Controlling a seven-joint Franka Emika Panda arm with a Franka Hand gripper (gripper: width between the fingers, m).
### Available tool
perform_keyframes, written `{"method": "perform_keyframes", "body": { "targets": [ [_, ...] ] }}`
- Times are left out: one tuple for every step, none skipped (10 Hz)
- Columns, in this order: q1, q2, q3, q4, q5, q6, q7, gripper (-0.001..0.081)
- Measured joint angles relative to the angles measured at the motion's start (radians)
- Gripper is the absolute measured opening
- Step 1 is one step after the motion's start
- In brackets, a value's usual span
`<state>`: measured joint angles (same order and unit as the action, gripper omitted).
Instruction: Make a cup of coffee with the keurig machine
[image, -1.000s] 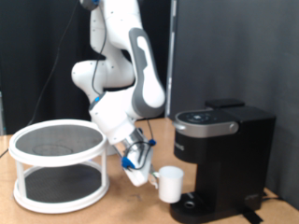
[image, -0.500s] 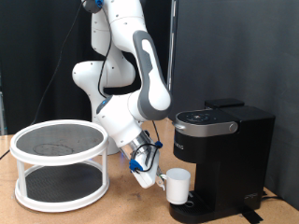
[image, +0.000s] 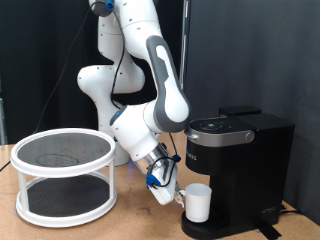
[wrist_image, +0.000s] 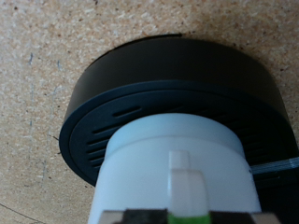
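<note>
One cup (image: 197, 202), one keurig machine (image: 238, 168), one gripper (image: 170, 191)

Speckled tan wooden tabletop (image: 120, 225) carries things. White two-tier round rack with dark mesh shelves (image: 62, 177) rests at exterior view's left. Black boxy keurig machine (image: 238, 170) stands at exterior view's right, its round black drip-tray base (wrist_image: 140, 103) flat on tabletop.

The wrist view shows the white cup (wrist_image: 177, 168) from close, with its handle (wrist_image: 183, 187) turned toward the camera. The cup is on the round black drip tray (wrist_image: 112, 103) of the keurig machine, which has slots in its top. The tray stands on a speckled cork-like table (wrist_image: 56, 47). The gripper fingers cannot be made out clearly.
</note>
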<state>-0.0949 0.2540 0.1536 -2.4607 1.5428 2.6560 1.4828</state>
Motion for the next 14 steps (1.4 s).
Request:
{"method": "perform_keyframes", "body": {
  "targets": [
    [0.0, 0.001, 0.001, 0.001, 0.003, 0.0, -0.003, 0.0007],
    [0.0, 0.001, 0.001, 0.001, 0.005, 0.0, -0.007, 0.0007],
    [0.0, 0.001, 0.001, 0.001, 0.006, 0.0, -0.011, 0.0007],
    [0.0, 0.001, 0.001, 0.001, 0.007, 0.0, -0.011, 0.0206],
    [-0.001, 0.002, 0.001, 0.001, 0.007, 0.0, -0.011, 0.0206],
    [-0.002, 0.002, 0.001, 0.0, 0.007, 0.0, -0.01, 0.0379],
    [-0.003, 0.002, -0.002, -0.005, -0.003, 0.001, 0.003, 0.0379],
    [-0.003, 0.002, -0.01, -0.015, -0.035, 0.001, 0.03, 0.0554],
    [-0.006, 0.001, -0.017, -0.028, -0.08, 0.001, 0.06, 0.0689],
    [-0.012, -0.004, -0.026, -0.045, -0.123, -0.009, 0.081, 0.0689],
    [-0.022, -0.015, -0.037, -0.061, -0.154, -0.033, 0.087, 0.0725],
    [-0.035, -0.03, -0.049, -0.079, -0.175, -0.064, 0.087, 0.0725],
    [-0.048, -0.048, -0.058, -0.095, -0.193, -0.091, 0.086, 0.0733],
    [-0.058, -0.067, -0.066, -0.11, -0.199, -0.104, 0.081, 0.0733]
  ]
}}
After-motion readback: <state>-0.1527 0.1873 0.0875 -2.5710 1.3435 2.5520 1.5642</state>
